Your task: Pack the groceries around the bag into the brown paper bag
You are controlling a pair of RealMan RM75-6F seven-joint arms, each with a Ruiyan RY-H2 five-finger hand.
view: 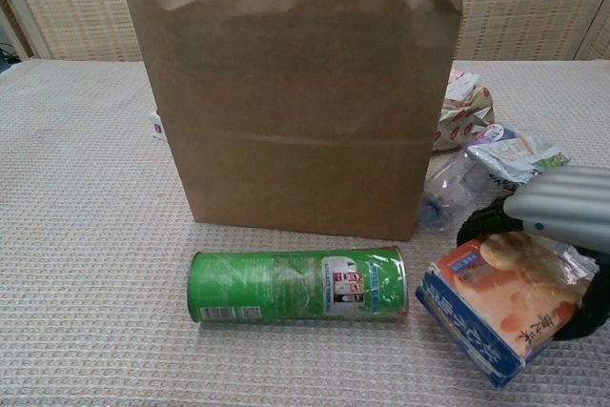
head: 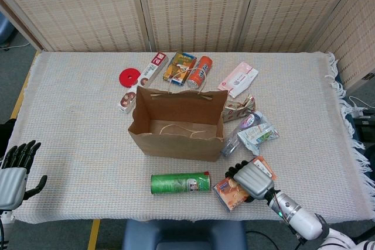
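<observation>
The brown paper bag (head: 176,130) stands open and upright mid-table; in the chest view its front wall (view: 295,92) fills the middle. A green chip can (head: 180,182) lies on its side in front of the bag (view: 297,285). To the can's right, my right hand (head: 253,180) grips an orange snack box (head: 230,194), fingers curled over its top edge and thumb at its near side. In the chest view the box (view: 500,316) sits tilted, its right end raised under the hand (view: 562,207). My left hand (head: 13,171) hangs off the table's near left corner, fingers apart, holding nothing.
Right of the bag lie a clear bottle (head: 237,133), a green-white pouch (head: 258,134) and a patterned packet (head: 239,107). Behind the bag are a pink-white pack (head: 238,78), an orange can (head: 200,72), a yellow box (head: 179,67), a red-white carton (head: 153,67) and a red disc (head: 129,76).
</observation>
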